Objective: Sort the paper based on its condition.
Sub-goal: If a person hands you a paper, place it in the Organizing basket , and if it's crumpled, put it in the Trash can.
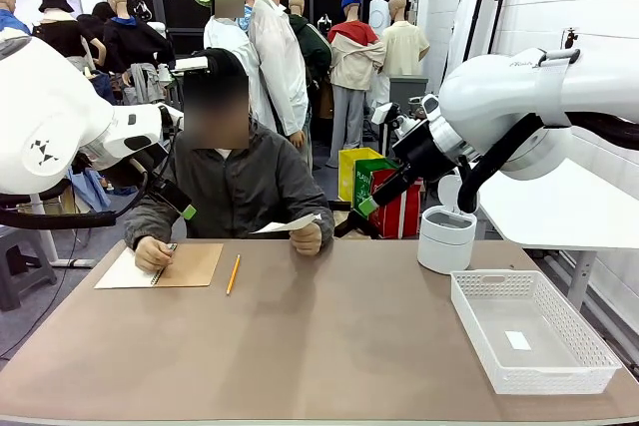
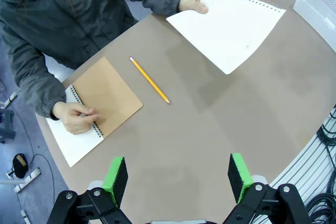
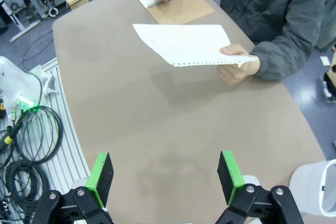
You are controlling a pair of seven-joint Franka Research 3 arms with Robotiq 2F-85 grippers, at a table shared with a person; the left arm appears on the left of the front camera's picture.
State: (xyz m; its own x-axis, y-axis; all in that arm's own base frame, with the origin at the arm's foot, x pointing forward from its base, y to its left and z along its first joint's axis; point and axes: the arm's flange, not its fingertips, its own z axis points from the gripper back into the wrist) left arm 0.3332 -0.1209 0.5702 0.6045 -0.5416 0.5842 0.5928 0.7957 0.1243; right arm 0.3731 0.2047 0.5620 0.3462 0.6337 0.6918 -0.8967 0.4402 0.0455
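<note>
White mesh basket at the surface's near right corner holds just a tiny white tag; white round bin stands behind it by the right edge, contents not visible. The paper is held flat above the far edge in person's hand, off the surface; left pincer & right pincer both spread wide, nothing gripped.

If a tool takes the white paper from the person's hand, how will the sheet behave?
The paper is probably light and floppy: it is a thin single sheet held by one edge. It may tear easily, since one edge carries torn spiral holes. Its flat, uncreased surface suggests it could slip between pads.
</note>
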